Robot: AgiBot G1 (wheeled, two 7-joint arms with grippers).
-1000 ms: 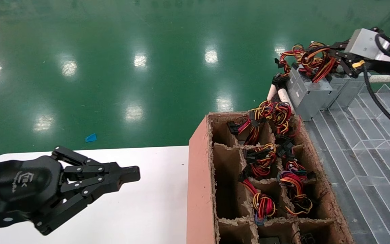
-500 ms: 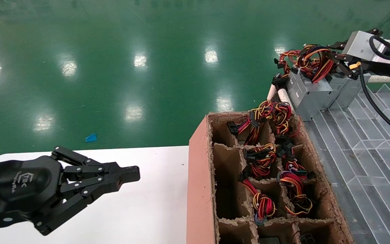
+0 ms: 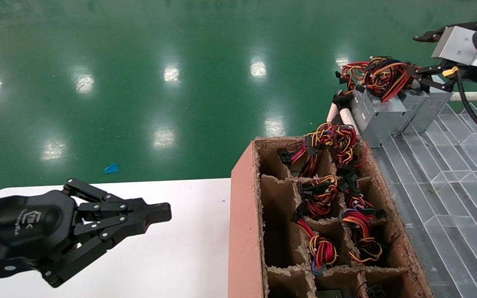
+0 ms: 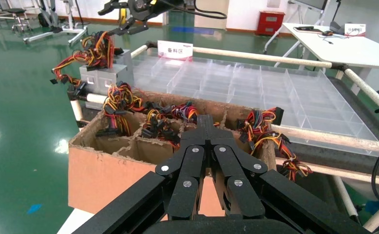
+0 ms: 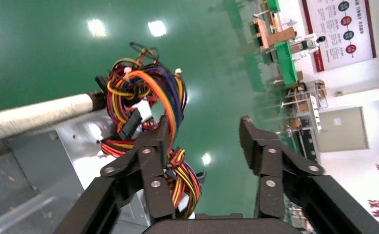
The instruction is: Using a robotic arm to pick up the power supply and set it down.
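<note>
Right gripper partly open, nothing held, one finger against wire bundle. Power supply just below me, standing on tray among like boxes. Risk as I see it: finger snags loop, tips box. Left gripper closed, parked over white table.

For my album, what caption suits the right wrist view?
Open right end effector beside the power supply and its coiled wire bundle.

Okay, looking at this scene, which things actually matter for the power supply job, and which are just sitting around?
Job:
right hand, open above the power supply

Lying about:
left hand, shut over the white table
cardboard box
clear tray
</note>
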